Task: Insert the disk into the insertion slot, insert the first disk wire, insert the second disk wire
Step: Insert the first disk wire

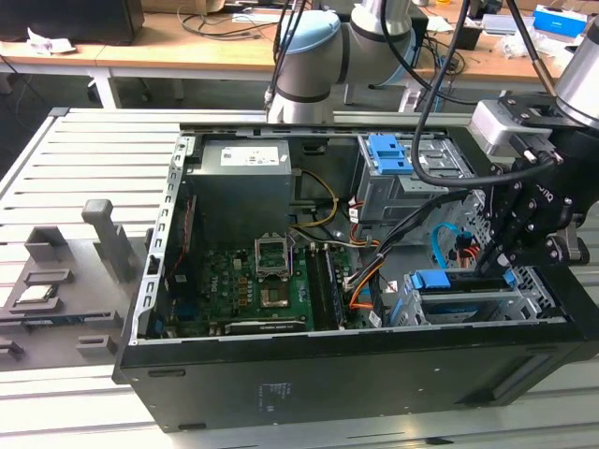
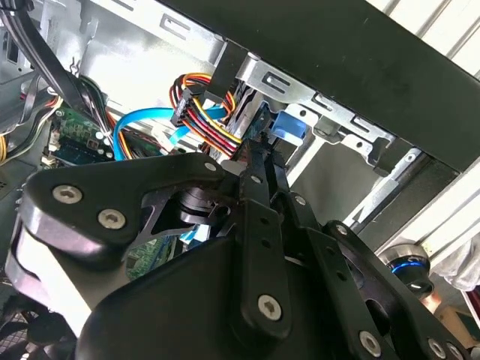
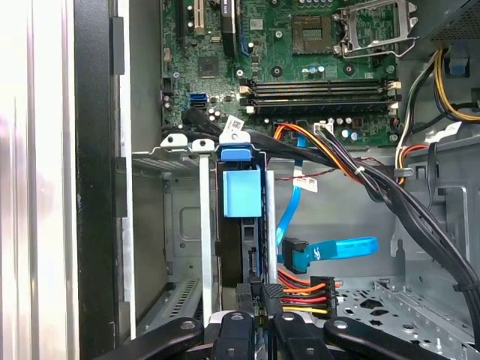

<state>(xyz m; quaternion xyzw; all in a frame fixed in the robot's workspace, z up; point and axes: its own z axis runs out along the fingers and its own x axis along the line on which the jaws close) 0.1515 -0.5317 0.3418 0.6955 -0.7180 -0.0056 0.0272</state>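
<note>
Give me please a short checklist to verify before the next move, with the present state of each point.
1. Disk seated in insertion slot: ok, its blue carrier sits inside the bay.
2. Gripper at the disk's connector end: ok.
3. Multicoloured wire plug fully in the disk: cannot tell.
4. Blue wire inserted: not ok, its plug hangs free beside the disk.
5. Black cable bundle away from the connector end: ok in the first wrist view.

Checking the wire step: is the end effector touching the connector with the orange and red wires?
Touching. In the first wrist view, the end effector grips the connector.
</note>
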